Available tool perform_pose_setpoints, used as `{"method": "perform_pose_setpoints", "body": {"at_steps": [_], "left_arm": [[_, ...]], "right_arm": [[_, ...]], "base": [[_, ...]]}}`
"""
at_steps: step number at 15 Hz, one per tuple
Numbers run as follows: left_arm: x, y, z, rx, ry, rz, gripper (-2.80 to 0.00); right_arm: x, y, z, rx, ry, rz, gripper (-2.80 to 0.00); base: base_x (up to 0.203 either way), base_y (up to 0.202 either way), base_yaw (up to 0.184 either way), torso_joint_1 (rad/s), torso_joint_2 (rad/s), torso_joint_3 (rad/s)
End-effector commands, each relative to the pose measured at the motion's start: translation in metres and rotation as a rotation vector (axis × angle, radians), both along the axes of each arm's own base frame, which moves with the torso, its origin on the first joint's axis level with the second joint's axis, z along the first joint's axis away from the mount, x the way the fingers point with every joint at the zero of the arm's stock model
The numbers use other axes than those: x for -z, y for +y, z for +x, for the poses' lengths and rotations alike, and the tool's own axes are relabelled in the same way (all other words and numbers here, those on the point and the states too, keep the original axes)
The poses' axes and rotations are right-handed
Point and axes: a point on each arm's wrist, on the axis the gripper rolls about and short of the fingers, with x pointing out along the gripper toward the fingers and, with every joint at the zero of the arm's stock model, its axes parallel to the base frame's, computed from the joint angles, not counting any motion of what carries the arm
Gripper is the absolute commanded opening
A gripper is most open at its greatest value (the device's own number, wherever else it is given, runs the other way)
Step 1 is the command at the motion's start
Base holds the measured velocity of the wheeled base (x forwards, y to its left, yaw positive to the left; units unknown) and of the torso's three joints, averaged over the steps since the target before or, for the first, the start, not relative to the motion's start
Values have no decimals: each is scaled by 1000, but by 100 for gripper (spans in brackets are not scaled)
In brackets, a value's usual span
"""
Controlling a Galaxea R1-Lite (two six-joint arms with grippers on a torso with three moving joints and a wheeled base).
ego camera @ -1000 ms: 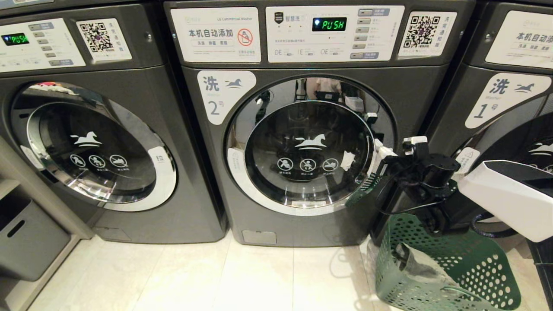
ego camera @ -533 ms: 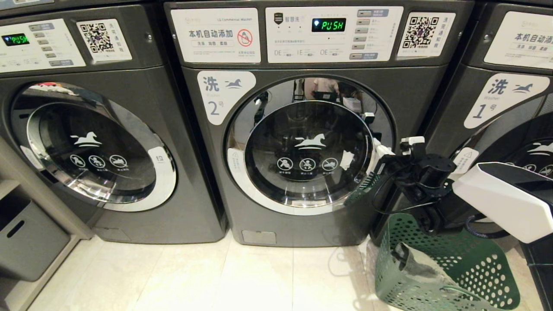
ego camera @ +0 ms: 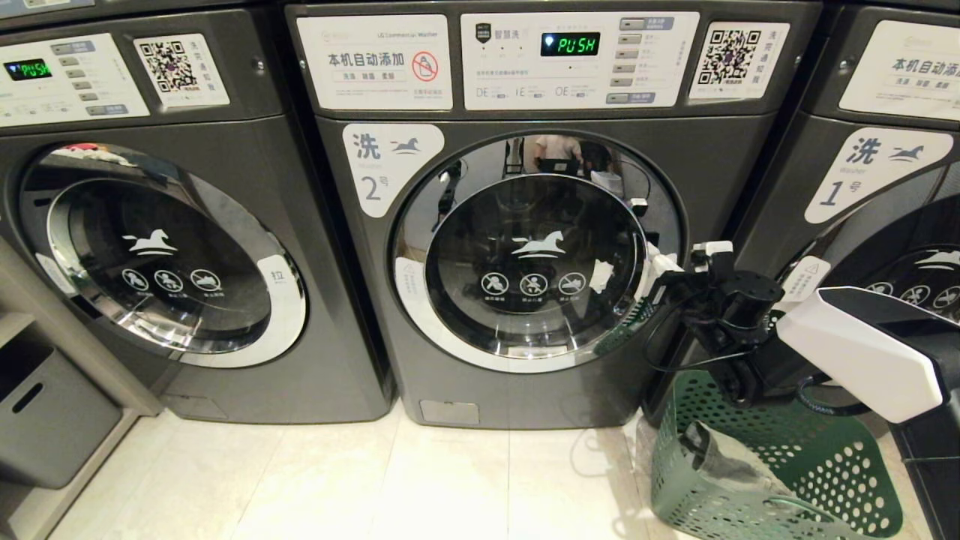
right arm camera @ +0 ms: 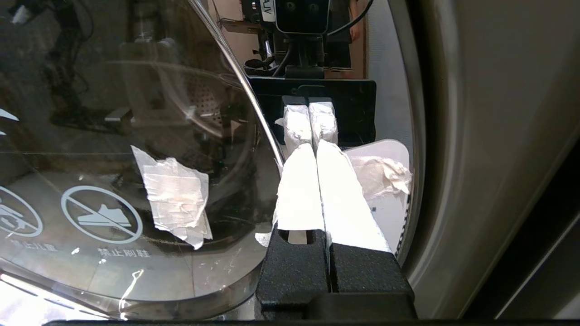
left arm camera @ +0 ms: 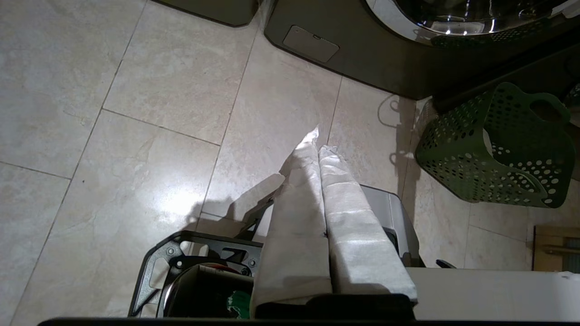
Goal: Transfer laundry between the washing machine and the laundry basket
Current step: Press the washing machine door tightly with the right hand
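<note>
The middle washing machine (ego camera: 525, 390), marked 2, has its round glass door (ego camera: 536, 255) closed. My right gripper (ego camera: 664, 266) is shut and empty at the door's right edge. In the right wrist view its taped fingertips (right arm camera: 312, 151) rest against the white door handle (right arm camera: 385, 199). The green perforated laundry basket (ego camera: 825, 465) stands on the floor at the lower right, under my right arm, with a grey garment (ego camera: 720, 461) lying in it. My left gripper (left arm camera: 319, 140) is shut and empty, hanging over the floor tiles well away from the basket (left arm camera: 494, 149).
Identical washers stand to the left (ego camera: 165, 247) and right (ego camera: 900, 225) of the middle one. A grey bin (ego camera: 45, 412) sits under a shelf at the far left. Pale floor tiles (ego camera: 412, 480) stretch in front. A patch of tape (right arm camera: 174, 199) sticks to the door glass.
My right arm has shifted slightly left and down, bringing the shut gripper closer against the door's right edge. The door stays closed and the basket has not moved.
</note>
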Motion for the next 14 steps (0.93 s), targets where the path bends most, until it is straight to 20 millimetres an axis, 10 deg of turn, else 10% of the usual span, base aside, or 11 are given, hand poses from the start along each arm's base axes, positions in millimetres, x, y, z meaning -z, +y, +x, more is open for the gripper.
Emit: {"method": "perform_pose_setpoints", "body": {"at_steps": [1, 6, 14], "left_arm": [[-1, 0, -1, -2, 0, -2, -280], [-5, 0, -1, 3, -17, 5, -280], [-7, -2, -7, -9, -58, 33, -280]], "right_arm": [[3, -1, 1, 0, -1, 0, -280], [-10, -4, -38, 5, 94, 3, -280], [-53, -6, -232, -78, 315, -33, -280]], "base": [[0, 0, 0, 0, 0, 0], [0, 0, 0, 0, 0, 0], [0, 0, 0, 0, 0, 0]]}}
